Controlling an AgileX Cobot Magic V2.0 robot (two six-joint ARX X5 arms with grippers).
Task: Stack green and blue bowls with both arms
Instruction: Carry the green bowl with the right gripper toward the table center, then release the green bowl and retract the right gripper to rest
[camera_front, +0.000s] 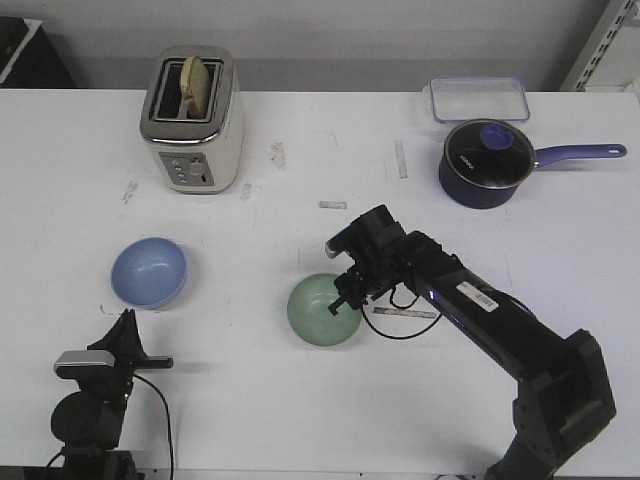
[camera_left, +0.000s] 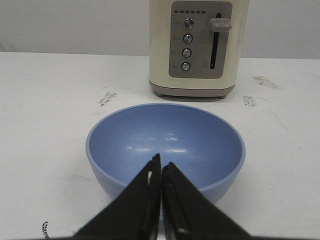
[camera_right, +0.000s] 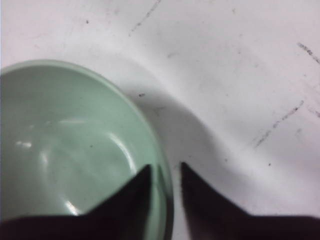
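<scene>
The light blue bowl (camera_front: 148, 271) (camera_left: 165, 140) sits upright on the white table at the left. My left gripper (camera_front: 127, 320) (camera_left: 161, 164) is just short of its near side, shut and holding nothing. The pale green bowl (camera_front: 322, 310) (camera_right: 70, 145) rests on the table near the middle. My right gripper (camera_front: 345, 298) (camera_right: 165, 169) straddles the green bowl's right rim, one finger inside and one outside. Its jaws stand a little apart, and a thin strip of table shows between the rim and the outer finger.
A cream toaster (camera_front: 192, 118) (camera_left: 197, 47) with bread in it stands behind the blue bowl. A dark navy pot (camera_front: 487, 163) with a long handle and a clear lidded container (camera_front: 478, 99) sit at the back right. Tape marks dot the table (camera_front: 300, 160).
</scene>
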